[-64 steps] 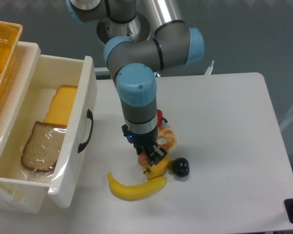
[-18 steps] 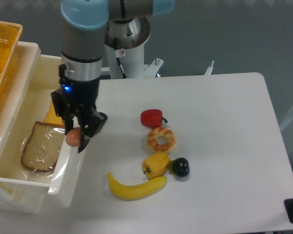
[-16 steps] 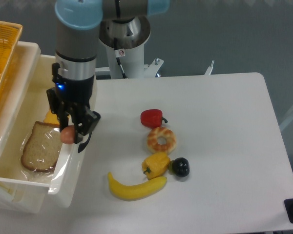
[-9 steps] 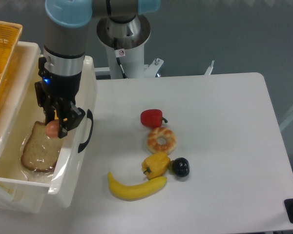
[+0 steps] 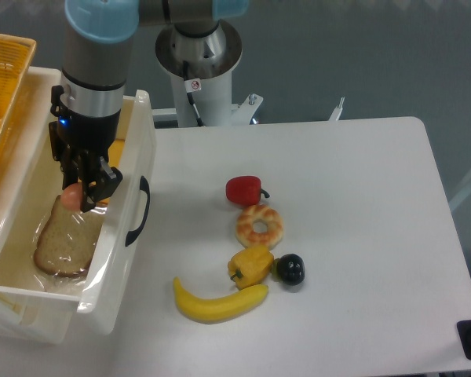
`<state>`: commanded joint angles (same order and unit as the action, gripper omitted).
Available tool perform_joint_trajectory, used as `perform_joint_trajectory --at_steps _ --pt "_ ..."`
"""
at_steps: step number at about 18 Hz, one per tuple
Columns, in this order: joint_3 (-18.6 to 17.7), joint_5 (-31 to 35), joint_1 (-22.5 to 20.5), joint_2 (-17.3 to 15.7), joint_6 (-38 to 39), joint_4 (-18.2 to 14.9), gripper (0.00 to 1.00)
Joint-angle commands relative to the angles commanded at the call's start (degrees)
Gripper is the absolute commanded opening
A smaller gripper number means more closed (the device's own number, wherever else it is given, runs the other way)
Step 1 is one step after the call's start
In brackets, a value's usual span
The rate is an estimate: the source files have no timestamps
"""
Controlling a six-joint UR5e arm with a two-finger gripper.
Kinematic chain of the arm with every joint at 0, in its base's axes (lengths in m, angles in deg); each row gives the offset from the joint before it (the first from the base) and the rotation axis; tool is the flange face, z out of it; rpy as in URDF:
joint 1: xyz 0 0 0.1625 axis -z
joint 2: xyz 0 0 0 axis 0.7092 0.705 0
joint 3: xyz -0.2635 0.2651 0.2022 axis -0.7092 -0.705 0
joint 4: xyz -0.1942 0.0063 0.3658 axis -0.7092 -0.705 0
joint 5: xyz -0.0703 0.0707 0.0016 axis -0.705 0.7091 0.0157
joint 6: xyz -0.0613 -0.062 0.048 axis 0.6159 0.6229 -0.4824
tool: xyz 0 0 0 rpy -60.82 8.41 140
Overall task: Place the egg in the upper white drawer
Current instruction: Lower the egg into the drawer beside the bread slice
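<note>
The small brownish-pink egg (image 5: 71, 195) is held between the fingers of my gripper (image 5: 80, 196), which is shut on it. Egg and gripper hang over the inside of the upper white drawer (image 5: 135, 149), just above the wrapped bread slice (image 5: 63, 239) lying in it. The drawer stands pulled open at the left of the table, its black curved handle (image 5: 140, 210) facing right. A slab of yellow cheese (image 5: 124, 129) shows behind the arm.
A yellow wicker basket (image 5: 4, 86) sits at the far left above the drawer. On the white table lie a red pepper (image 5: 245, 189), a doughnut (image 5: 260, 225), a yellow pepper (image 5: 250, 265), a black round fruit (image 5: 290, 269) and a banana (image 5: 218, 302).
The gripper carried the egg up from beside the doughnut and leftward across the drawer's front wall; it now hangs inside the drawer over the bread.
</note>
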<state>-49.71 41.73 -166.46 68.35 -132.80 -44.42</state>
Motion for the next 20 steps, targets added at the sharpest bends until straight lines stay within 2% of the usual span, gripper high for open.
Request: perform_joint_trajectory --at_steps 4,13,20 --pt "-0.26 0.09 0.35 0.0 0.0 -1.32 0.09" --pt "-3.69 0.35 0.53 0.0 -0.09 -1.32 0.09" --pt "-3.69 0.44 1.23 0.09 -0.09 -1.23 0.1"
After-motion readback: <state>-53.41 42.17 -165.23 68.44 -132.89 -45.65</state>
